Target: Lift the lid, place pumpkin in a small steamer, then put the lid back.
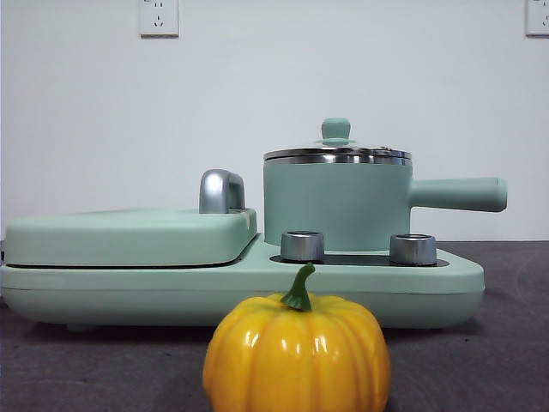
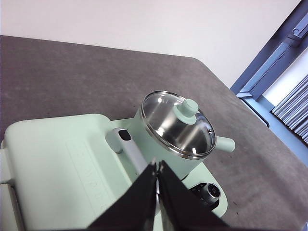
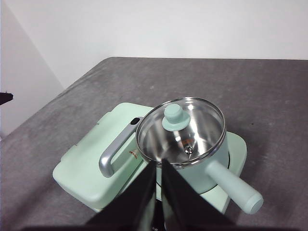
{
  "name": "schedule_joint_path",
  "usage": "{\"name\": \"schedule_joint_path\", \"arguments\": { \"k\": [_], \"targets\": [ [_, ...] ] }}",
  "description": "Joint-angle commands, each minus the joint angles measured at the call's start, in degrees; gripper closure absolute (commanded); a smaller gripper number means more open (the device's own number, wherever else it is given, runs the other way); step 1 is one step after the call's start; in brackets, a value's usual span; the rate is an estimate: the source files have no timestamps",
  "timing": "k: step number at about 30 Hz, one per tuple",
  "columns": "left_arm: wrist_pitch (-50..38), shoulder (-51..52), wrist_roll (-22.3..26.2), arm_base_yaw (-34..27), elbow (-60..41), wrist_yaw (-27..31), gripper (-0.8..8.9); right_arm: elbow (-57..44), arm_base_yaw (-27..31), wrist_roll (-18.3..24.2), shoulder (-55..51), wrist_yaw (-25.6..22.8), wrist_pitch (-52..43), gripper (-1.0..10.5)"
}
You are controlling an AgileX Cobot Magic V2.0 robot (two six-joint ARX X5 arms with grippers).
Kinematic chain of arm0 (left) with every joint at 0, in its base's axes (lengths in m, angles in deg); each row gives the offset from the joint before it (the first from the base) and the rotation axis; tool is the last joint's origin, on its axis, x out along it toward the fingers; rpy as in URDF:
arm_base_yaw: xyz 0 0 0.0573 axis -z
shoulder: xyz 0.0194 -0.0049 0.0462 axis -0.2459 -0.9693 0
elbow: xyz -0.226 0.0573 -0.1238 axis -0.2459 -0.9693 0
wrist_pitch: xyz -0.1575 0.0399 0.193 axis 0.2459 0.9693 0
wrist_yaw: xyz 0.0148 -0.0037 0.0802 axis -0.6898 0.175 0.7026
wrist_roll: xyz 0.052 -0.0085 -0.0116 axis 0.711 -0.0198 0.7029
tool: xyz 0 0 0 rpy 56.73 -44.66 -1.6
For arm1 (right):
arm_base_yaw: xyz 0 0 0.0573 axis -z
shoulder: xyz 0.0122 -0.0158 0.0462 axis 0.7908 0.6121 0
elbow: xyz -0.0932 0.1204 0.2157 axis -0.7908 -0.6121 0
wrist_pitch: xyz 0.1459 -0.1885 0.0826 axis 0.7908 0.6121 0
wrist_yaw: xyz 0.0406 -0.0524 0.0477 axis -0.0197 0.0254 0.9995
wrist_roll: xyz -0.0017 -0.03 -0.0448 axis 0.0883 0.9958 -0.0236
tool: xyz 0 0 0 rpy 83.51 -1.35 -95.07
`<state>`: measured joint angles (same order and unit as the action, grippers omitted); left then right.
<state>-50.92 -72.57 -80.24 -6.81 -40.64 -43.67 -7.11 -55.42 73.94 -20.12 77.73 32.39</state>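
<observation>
Left pincer [image 2: 157, 168] hangs high over the appliance, its two black jaws pressed together at the tips with nothing between them. Right pincer [image 3: 158, 166] is the same story: up in the air above the pot, jaws all but meeting, only a thin slit between them, holding nothing. Neither one shows in the front view.

Down on the bench [image 1: 506, 343], the small steamer [image 1: 336, 208] stands upright on the right half of the long mint green base [image 1: 240, 292], its straight side handle [image 1: 457, 194] pointing right. The lid [image 1: 336, 153] sits squarely on the pot, steel rim on steel rim, green knob [image 1: 335, 130] on top; through the glass the wrist views show a shiny steel inside.

Two silver knobs [image 1: 303, 245] stand on the base just in front of the pot. To the left, the wide flat grill cover [image 1: 129, 236] lies closed, its silver handle [image 1: 220, 190] arching up on the side nearest the pot.

And the pumpkin [image 1: 297, 355]? It sits on the bench nearest the front camera, in front of the base and apart from it, upright, green stem [image 1: 299, 288] curling upward. It lies outside the pot.
</observation>
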Motion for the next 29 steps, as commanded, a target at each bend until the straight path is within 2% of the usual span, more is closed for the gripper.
{"name": "schedule_joint_path", "arguments": {
  "k": [1,6,8,12,18,24,29],
  "targets": [
    [-0.3,-0.7,0.6,0.2,1.2,-0.3,6.87,0.8,-0.1,0.8,0.4,0.1,0.0,8.1],
    [-1.1,-0.7,-1.3,0.2,1.2,-0.3,3.60,0.8,-0.1,0.9,0.4,0.1,0.3,5.1],
    [-1.9,-0.7,-1.6,0.2,1.2,-0.3,3.06,0.8,-0.1,0.9,0.4,0.1,0.3,4.5],
    [-2.6,-0.9,-1.6,0.5,1.3,-0.4,3.04,0.8,-0.1,0.8,0.4,0.0,0.3,4.5],
    [-4.8,-4.9,-1.5,4.1,1.9,-0.3,3.16,0.8,-0.1,0.9,0.4,0.0,0.1,4.5],
    [-6.4,-15.2,-0.3,10.0,7.1,1.8,3.18,0.8,-0.1,0.9,0.4,0.0,0.1,4.5],
    [-6.2,-26.1,4.2,15.2,15.5,5.6,3.19,0.8,-0.1,0.9,0.4,0.0,0.2,4.5]
  ]
}}
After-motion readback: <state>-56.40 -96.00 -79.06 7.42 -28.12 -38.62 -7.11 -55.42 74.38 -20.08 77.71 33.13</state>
